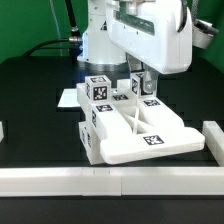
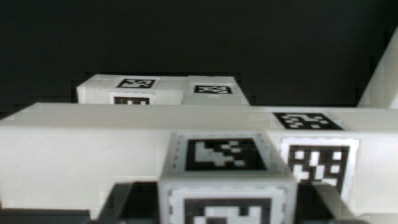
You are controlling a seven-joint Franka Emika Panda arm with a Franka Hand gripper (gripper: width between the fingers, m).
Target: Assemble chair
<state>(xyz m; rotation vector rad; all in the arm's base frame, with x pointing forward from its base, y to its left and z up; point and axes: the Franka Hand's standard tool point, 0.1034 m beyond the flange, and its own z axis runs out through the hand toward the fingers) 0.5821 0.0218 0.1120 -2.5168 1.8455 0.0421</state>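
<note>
We are holding a small tagged leg block (image 2: 226,180) between the gripper (image 1: 146,84) fingers, which are closed partway on it, down on the far side of the seat slab (image 1: 150,137) mid-table, so we should be letting go of it.

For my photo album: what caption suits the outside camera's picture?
Robot arm holds its pincer over white tagged chair parts on a black table.

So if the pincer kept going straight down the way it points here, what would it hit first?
Probably the tagged white block right between its fingers, part of the chair assembly. The wrist view shows the block filling the gap, though whether the fingers already touch it is unclear.
</note>
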